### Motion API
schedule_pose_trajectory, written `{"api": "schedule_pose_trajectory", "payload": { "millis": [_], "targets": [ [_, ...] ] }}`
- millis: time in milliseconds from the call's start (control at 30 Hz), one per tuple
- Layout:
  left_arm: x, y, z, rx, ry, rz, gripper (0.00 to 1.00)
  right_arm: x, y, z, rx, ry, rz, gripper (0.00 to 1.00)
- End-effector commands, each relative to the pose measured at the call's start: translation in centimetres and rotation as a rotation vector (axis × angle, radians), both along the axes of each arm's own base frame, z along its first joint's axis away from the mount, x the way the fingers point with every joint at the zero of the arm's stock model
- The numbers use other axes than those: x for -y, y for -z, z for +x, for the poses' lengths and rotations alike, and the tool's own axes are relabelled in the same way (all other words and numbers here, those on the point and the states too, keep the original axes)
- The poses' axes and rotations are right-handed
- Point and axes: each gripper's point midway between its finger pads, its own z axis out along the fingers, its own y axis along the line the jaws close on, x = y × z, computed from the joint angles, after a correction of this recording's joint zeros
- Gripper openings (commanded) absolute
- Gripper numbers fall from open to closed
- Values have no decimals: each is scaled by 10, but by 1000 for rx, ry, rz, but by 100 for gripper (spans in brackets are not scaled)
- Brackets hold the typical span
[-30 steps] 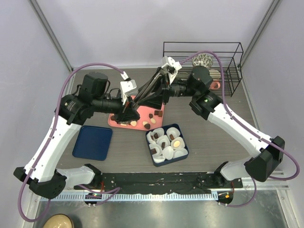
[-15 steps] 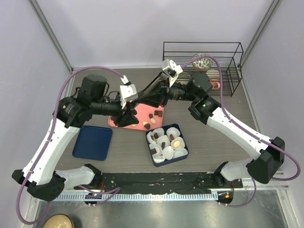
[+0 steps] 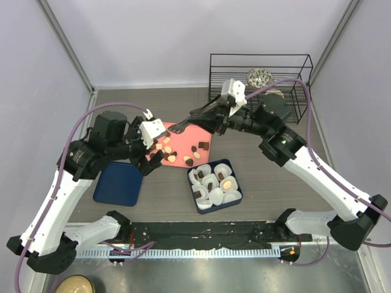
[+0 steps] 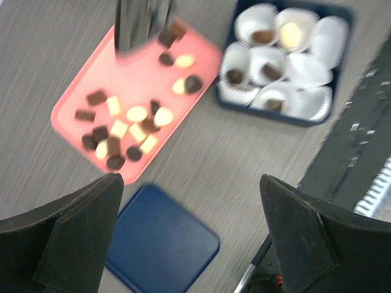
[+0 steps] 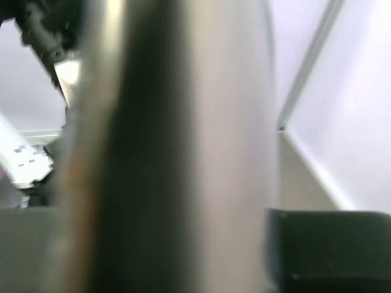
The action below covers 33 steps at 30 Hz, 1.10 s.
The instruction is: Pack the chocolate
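On pink tray (image 4: 140, 76), chocolate (image 4: 137, 114) scattered along its length, left pincer (image 4: 189, 183) open, right pincer (image 3: 212, 115) gripping tongs (image 4: 139, 24)

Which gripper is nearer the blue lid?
Left. The left gripper hovers by the far right corner of the blue lid; the right gripper is beyond the pink tray.
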Motion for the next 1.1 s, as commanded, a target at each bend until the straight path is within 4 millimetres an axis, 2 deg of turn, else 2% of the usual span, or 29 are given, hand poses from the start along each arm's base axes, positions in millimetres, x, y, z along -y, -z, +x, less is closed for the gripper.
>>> {"api": "schedule_pose_trajectory", "payload": {
  "millis": [0, 67, 133, 167, 200, 233, 267, 300, 333, 367, 400, 433, 467, 500, 533, 633, 667, 733, 767, 833, 867, 900, 1067],
  "targets": [
    [-39, 31, 27, 24, -186, 142, 100, 26, -37, 8, 143, 145, 11, 4],
    [-45, 27, 47, 84, -265, 121, 100, 27, -30, 12, 130, 161, -6, 1],
    [-57, 34, 62, 66, -366, 113, 100, 23, -20, 19, 109, 170, -19, 1],
    [-61, 36, 78, 62, -428, 103, 100, 20, -17, 19, 101, 161, -21, 1],
    [-76, 38, 89, 37, -537, 88, 100, 15, -11, 24, 89, 155, -23, 1],
    [-82, 41, 96, 14, -573, 85, 100, 12, -4, 26, 74, 150, -28, 1],
    [-98, 57, 110, -60, -633, 106, 100, 10, 0, 30, 64, 155, -25, 1],
    [-98, 57, 116, -103, -640, 58, 100, 6, 1, 37, 72, 166, -11, 1],
    [-104, 62, 123, -143, -665, 45, 100, 3, 13, 43, 57, 177, -20, 1],
    [-124, 67, 132, -179, -729, 19, 100, 3, 18, 52, 50, 216, -16, 1],
    [-126, 77, 142, -233, -736, -11, 100, 2, 14, 58, 70, 237, 16, 1],
    [-135, 80, 147, -262, -771, -43, 100, -2, 32, 68, 42, 256, 5, 1],
    [-147, 84, 151, -283, -805, -61, 100, -3, 35, 77, 39, 292, 18, 1],
    [-149, 94, 156, -318, -813, -58, 100, -6, 35, 83, 52, 299, 38, 1],
    [-149, 99, 156, -331, -811, -54, 100, -13, 53, 93, 35, 307, 13, 1],
    [-147, 112, 154, -349, -802, -56, 100, -22, 65, 118, 15, 360, 20, 1],
    [-147, 114, 157, -339, -811, -65, 100, -32, 89, 132, -24, 371, -12, 1],
    [-148, 125, 155, -365, -827, -56, 97, -39, 98, 150, -33, 408, -6, 0],
    [-150, 129, 155, -378, -843, -53, 96, -46, 117, 160, -57, 417, -30, 1],
    [-149, 138, 153, -412, -846, -48, 91, -55, 121, 172, -64, 425, -13, 1],
    [-149, 143, 152, -428, -853, -47, 90, -62, 136, 180, -89, 427, -18, 1],
    [-149, 145, 151, -435, -861, -47, 88, -66, 139, 184, -96, 428, -11, 1],
    [-147, 148, 146, -422, -870, -71, 86, -81, 164, 206, -100, 477, 10, 1]
  ]
}}
